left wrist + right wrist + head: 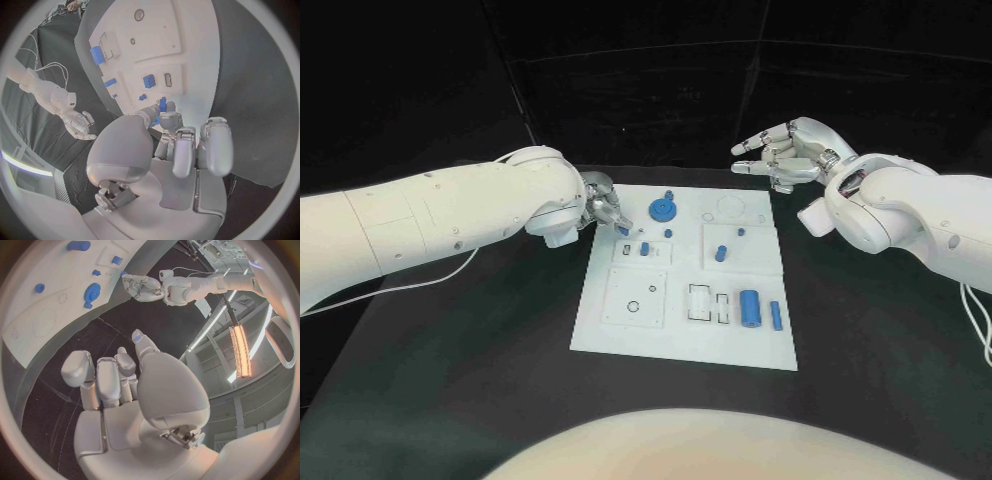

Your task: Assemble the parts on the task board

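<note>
No text, label, brand, number or sign can be read anywhere in these views. The task board [687,300] carries only thin outlined shapes, rectangles and circles, drawn on its white surface near its edges and middle; none of them forms a letter or digit. The blue parts [750,307] on it bear no markings that can be made out, and the arms show no legible print either.

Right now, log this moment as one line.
left hand: pinching small blue part at task board edge | right hand: empty, off board
</note>
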Controlling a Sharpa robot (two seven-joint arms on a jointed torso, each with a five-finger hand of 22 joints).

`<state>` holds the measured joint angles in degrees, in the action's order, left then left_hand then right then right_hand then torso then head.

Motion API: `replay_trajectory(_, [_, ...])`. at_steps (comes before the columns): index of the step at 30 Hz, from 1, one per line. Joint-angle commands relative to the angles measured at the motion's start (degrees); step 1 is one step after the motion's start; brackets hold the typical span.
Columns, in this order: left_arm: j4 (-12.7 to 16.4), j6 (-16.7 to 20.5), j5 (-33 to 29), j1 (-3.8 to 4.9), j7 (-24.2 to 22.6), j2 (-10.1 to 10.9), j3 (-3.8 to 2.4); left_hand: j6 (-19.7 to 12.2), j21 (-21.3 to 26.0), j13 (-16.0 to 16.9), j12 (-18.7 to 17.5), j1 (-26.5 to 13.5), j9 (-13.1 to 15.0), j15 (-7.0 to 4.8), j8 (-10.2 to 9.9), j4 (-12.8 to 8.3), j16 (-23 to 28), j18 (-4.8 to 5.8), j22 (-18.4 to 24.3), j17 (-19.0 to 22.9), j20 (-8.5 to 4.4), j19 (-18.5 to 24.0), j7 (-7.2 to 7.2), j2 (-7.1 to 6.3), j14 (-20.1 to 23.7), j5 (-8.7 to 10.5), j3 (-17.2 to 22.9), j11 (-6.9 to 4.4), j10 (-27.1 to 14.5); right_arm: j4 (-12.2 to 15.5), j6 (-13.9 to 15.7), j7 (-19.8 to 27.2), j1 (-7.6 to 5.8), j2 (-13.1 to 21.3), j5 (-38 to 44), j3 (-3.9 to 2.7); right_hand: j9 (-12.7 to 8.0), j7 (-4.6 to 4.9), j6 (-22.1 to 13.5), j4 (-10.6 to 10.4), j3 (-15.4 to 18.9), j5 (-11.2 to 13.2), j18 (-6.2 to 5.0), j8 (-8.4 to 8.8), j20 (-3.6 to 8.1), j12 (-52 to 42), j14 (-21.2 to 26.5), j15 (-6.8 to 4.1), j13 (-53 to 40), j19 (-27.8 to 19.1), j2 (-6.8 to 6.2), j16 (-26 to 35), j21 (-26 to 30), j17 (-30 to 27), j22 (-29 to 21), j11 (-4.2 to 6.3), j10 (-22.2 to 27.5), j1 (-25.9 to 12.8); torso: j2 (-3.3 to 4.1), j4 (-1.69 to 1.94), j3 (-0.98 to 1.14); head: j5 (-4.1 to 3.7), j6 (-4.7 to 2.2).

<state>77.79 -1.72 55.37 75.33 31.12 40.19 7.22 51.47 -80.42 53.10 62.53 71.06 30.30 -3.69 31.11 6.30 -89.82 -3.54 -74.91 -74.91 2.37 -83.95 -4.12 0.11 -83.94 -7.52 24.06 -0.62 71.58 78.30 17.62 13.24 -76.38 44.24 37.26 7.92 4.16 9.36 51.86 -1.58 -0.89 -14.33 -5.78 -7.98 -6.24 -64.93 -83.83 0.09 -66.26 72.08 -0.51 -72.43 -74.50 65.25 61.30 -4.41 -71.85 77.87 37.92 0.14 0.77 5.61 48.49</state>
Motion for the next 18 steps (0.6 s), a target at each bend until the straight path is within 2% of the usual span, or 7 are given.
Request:
replay_trajectory(1, [1.33,4.37,3.20,-0.39,0.44,0.42,-0.03,-0.26,0.04,0.07,0.33,-0.13,2.39,-0.44,0.25,-5.71,-0.18,0.51,-1.21,-15.09,-0.28,-1.30,0.27,0.61,-6.06,-0.37,6.09,0.10,0.41,-0.03,-0.55,0.50,-0.10,0.01,-0.18,-0.04,0.00,-0.03,-0.25,0.02,0.33,0.03,-0.37,-0.20,0.17,0.09,-0.79,-0.35,-0.03,-0.37,0.47,0.33,0.26,-0.06,-0.05,0.20,0.11,-0.25,0.04,0.00,-0.05,0.03,0.03])
replay_trajectory(5, [2.20,5.07,3.96,-0.91,0.57,0.66,0.00,-0.25,0.00,0.38,0.62,-0.34,2.54,-0.47,0.41,-5.78,-0.18,0.52,-1.27,-15.09,-0.32,-1.33,0.32,0.44,-6.06,-0.36,6.44,0.05,0.68,-0.09,-0.56,0.48,-0.10,0.03,-0.18,-0.03,0.00,-0.03,-0.25,0.02,0.33,0.03,-0.37,-0.20,0.17,0.09,-0.79,-0.35,-0.03,-0.37,0.47,0.33,0.26,-0.06,-0.05,0.20,0.11,-0.25,0.09,-0.05,-0.02,0.30,0.05])
replay_trajectory(12, [3.15,4.61,6.04,-1.46,1.40,0.79,0.03,-0.24,0.02,0.76,0.95,-0.54,2.67,-0.51,0.55,-5.78,-0.18,0.51,-1.26,-15.09,-0.34,-1.34,0.35,0.32,-6.06,-0.35,6.70,0.02,0.96,-0.15,-0.58,0.51,-0.10,-0.02,-0.18,-0.03,0.00,-0.03,-0.25,0.02,0.33,0.03,-0.37,-0.20,0.17,0.09,-0.79,-0.35,-0.03,-0.37,0.47,0.33,0.26,-0.06,-0.05,0.20,0.11,-0.25,0.15,-0.14,-0.04,0.30,0.21])
replay_trajectory(18, [3.95,3.85,7.87,-1.99,2.22,0.92,0.11,-0.24,-0.02,0.79,1.01,-0.67,2.75,-0.52,0.64,-5.78,-0.18,0.53,-1.32,-15.09,-0.36,-1.37,0.38,0.24,-6.06,-0.34,6.85,0.00,1.03,-0.19,-0.59,0.54,-0.09,-0.04,-0.18,-0.03,0.00,-0.03,-0.25,0.02,0.33,0.03,-0.37,-0.20,0.17,0.09,-0.79,-0.35,-0.03,-0.37,0.47,0.33,0.26,-0.06,-0.05,0.20,0.11,-0.25,0.14,-0.07,-0.03,0.29,0.38])
